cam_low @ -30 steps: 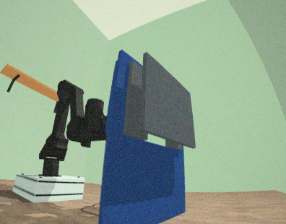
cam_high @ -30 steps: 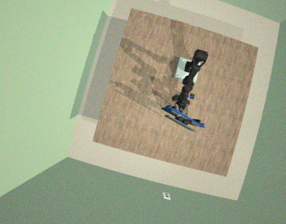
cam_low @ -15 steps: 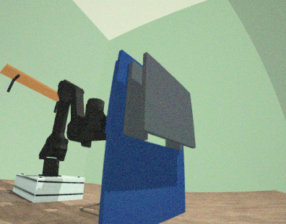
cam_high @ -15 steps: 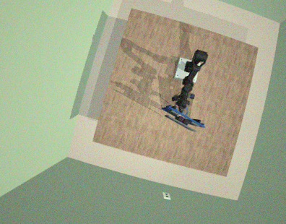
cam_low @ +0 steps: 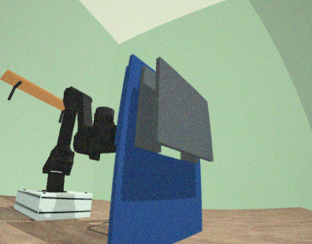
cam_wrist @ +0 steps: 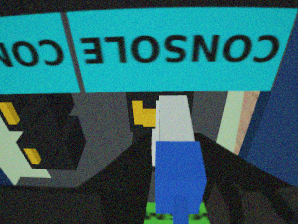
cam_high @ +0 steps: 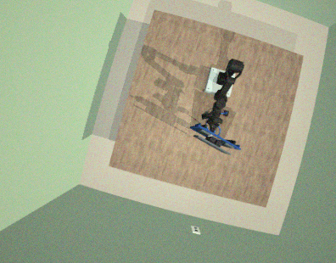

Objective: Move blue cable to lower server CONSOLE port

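The fingers were clamped on the blue plug (cam_wrist: 180, 170), one on each side of its body. This side grip left the pale tip free to face the port and the cable (cam_wrist: 181, 216) free to trail from the rear. It also appeared suited to keeping the plug from twisting during a straight push or pull.

The plug stood at the CONSOLE port (cam_wrist: 137, 96), its tip overlapping the dark opening beside the yellow contacts. The port's label (cam_wrist: 175, 50) read upside down in the wrist view. Seating depth could not be determined, nor could which server the port belonged to.

The arm (cam_high: 220, 103) (cam_low: 66, 130) reached from its white base (cam_high: 210, 86) (cam_low: 27, 205) to the upright blue panel (cam_low: 155, 220) (cam_high: 232, 145), probably to approach the port head-on. If insertion was the step in hand, alignment had to precede pressure; a skewed tip could have caught the rim. Release was to follow only the click.
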Action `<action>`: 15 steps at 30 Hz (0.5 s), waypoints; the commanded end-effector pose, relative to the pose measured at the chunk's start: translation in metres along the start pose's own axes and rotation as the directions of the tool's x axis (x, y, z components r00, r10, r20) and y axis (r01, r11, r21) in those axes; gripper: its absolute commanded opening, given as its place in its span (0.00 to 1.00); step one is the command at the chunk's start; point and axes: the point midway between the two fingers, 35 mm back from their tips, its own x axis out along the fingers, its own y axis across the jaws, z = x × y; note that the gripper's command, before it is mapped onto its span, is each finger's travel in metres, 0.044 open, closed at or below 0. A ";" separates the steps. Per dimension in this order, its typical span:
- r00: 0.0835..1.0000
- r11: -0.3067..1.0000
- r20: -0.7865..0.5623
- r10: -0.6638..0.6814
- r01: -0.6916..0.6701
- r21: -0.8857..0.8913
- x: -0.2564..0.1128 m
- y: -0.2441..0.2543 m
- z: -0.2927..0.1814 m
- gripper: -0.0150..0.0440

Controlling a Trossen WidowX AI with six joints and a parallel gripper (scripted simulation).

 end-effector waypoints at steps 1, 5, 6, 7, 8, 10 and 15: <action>1.000 1.000 -0.002 0.011 -0.011 -0.005 0.002 0.003 0.000 0.25; 1.000 1.000 -0.002 0.011 -0.011 -0.005 0.003 0.003 0.000 0.25; 1.000 1.000 -0.002 0.011 -0.011 -0.005 0.003 0.003 0.000 0.25; 1.000 1.000 -0.002 0.011 -0.011 -0.005 0.003 0.003 0.000 0.25; 1.000 1.000 -0.002 0.012 -0.012 -0.005 0.003 0.003 0.000 0.25; 1.000 1.000 -0.003 0.012 -0.012 -0.005 0.004 0.003 0.001 0.25; 1.000 1.000 -0.003 0.012 -0.012 -0.005 0.004 0.003 0.001 0.25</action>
